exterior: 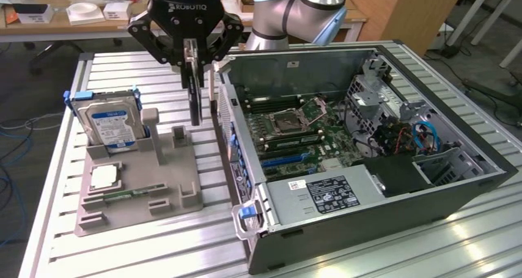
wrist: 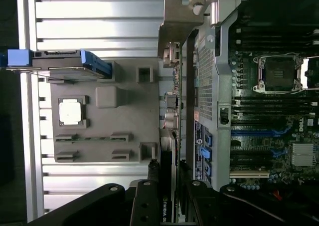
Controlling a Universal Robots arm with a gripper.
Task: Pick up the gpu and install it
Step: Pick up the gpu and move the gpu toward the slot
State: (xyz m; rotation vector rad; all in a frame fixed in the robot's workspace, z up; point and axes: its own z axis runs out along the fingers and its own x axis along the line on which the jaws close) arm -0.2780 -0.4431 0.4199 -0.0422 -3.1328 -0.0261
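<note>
Jaws marked ROBOTIQ clamp the gpu (exterior: pixel 195 101) lettered NVIDIA.

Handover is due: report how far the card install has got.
Done: the card is off the grey tray, clamped edge-on in the gripper. In hand: it hangs above the tray's edge, beside the open computer case. Left: it is not yet seated on the board inside.
</note>
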